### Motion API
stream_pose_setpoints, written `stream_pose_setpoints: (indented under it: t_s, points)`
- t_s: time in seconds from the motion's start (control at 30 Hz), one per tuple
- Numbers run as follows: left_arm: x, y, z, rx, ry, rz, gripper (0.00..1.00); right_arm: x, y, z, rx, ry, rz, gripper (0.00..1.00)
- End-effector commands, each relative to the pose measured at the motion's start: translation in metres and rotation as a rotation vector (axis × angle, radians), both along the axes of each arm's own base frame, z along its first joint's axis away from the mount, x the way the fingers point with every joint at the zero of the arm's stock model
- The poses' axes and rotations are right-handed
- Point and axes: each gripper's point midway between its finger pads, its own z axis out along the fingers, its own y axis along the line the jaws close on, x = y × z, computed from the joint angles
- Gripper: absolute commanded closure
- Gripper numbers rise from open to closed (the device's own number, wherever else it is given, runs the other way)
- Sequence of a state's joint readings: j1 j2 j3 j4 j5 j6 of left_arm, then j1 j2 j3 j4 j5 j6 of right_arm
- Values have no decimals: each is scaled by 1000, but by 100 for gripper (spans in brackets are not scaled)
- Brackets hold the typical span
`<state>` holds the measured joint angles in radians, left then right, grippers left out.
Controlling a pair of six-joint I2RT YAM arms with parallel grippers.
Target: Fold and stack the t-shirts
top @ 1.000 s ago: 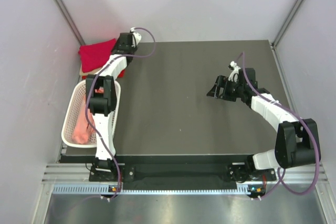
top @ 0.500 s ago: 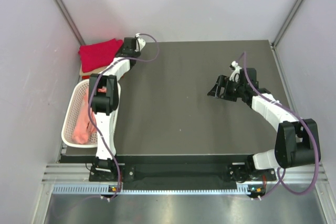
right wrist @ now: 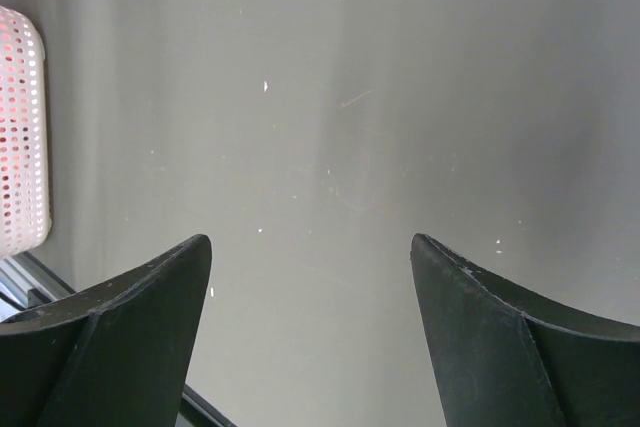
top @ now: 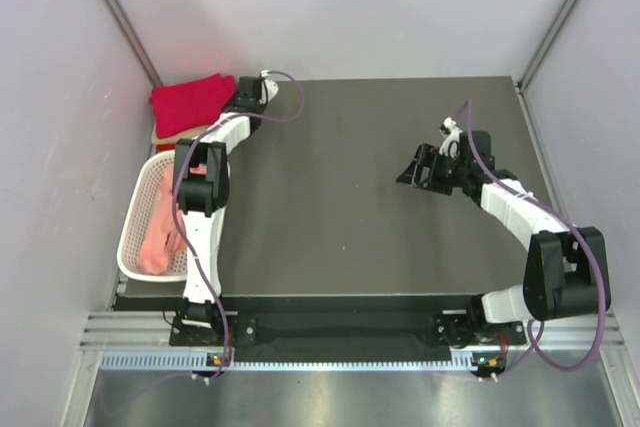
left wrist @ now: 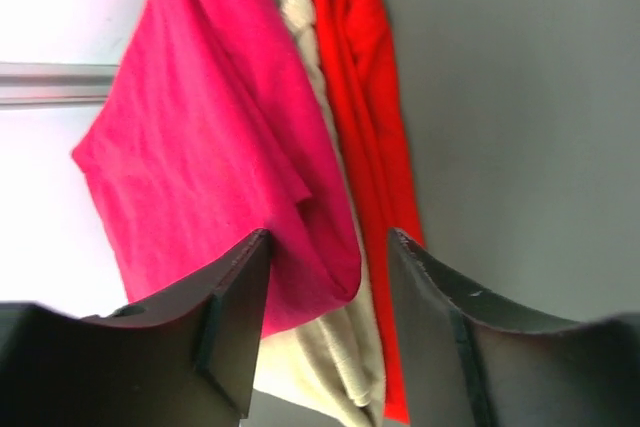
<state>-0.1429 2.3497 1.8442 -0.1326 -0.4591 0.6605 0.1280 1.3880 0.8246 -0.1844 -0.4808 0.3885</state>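
Left arm is reaching out to the far left corner of the dark grey table (top: 340, 237), where the folded pile sits. It goes bright crimson cloth t-shirt (left wrist: 200, 147) on top, tan cloth t-shirt (left wrist: 335, 367) under it, and a red cloth t-shirt (left wrist: 372, 97) at the bottom, sticking out on the table side.

The left gripper (left wrist: 330, 237) is right at the pile's edge with its fingers apart. In the wrist view the crimson shirt's folded corner sits in the gap between them, with room to spare on one side, so it's not clamped on anything.

The salmon pink cloth t-shirt (top: 160, 232) is bunched up in the white plastic mesh basket (top: 128, 247) at the table's left edge, just near of the pile.

The right gripper (right wrist: 310, 242) hangs over bare tabletop on the right half, fingers spread wide, holding nothing.
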Motion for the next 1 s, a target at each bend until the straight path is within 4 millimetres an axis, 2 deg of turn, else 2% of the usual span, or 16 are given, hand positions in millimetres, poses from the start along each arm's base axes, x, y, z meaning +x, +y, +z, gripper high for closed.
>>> stream_pose_setpoints:
  t_s: [0.0,0.07,0.13,0.23,0.4,0.73,0.97]
  points:
    - [14,3,25,20,-76,10,52,8,-1,18,20,-78,2,19]
    - [14,5,32,28,-85,17,63,8,-2,18,22,-79,-1,19]
    - [12,7,37,35,-93,26,85,8,-2,16,20,-78,-1,19]
    - [7,8,52,41,-118,24,100,9,-3,18,21,-83,-4,19]
    - [-7,12,69,68,-120,11,100,8,-4,20,20,-90,-8,19]
    - [-32,9,73,47,-72,-22,100,7,-5,18,19,-88,-10,18]
    - [-50,7,65,9,-49,-30,100,7,-2,16,31,-84,-3,18]
